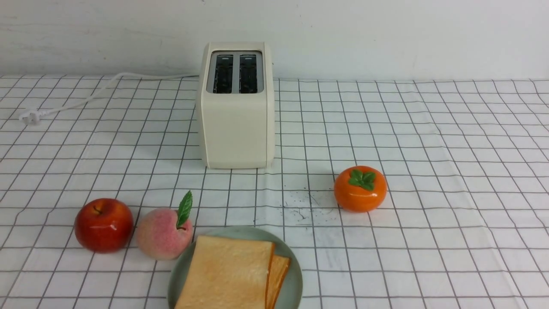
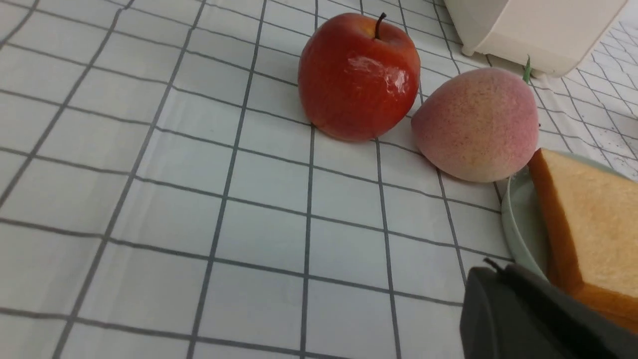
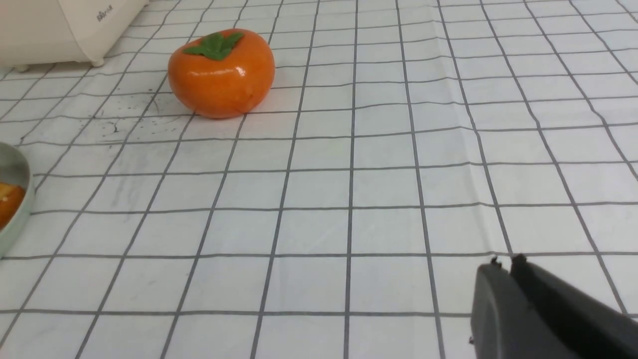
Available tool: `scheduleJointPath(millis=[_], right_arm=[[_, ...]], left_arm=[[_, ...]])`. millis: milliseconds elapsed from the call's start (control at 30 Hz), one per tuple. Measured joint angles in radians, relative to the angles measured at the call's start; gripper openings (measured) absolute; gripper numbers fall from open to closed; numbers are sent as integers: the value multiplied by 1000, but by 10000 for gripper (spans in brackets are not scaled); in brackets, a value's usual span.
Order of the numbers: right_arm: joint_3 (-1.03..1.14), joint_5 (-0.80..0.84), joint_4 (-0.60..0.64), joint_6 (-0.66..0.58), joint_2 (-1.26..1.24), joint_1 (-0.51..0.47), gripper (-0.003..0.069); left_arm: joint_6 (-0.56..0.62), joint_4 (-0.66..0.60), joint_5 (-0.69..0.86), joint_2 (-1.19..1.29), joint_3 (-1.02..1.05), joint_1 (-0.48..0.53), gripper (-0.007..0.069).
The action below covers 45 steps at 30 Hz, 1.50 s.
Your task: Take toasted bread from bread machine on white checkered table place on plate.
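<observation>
Smooth cream bread machine [image 1: 236,124], small unreadable logo. Two square toasted bread [image 1: 229,274] slices on the plate [image 1: 291,283]. Left end effector [image 2: 498,271] closed; right end effector [image 3: 503,264] closed, empty.

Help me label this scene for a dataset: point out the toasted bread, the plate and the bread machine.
toasted bread [image 1: 227,274], front view, middle of the top slice's face.
plate [image 1: 294,279], front view, bare right part inside the rim.
bread machine [image 1: 236,133], front view, middle of its cream front wall.
</observation>
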Motion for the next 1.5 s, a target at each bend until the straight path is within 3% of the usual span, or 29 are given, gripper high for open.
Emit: scheduleJointPath(millis=[1500], right_arm=[[0,0,0,0,0,0,94]], left_arm=[[-11,4,0,0,0,0,5]])
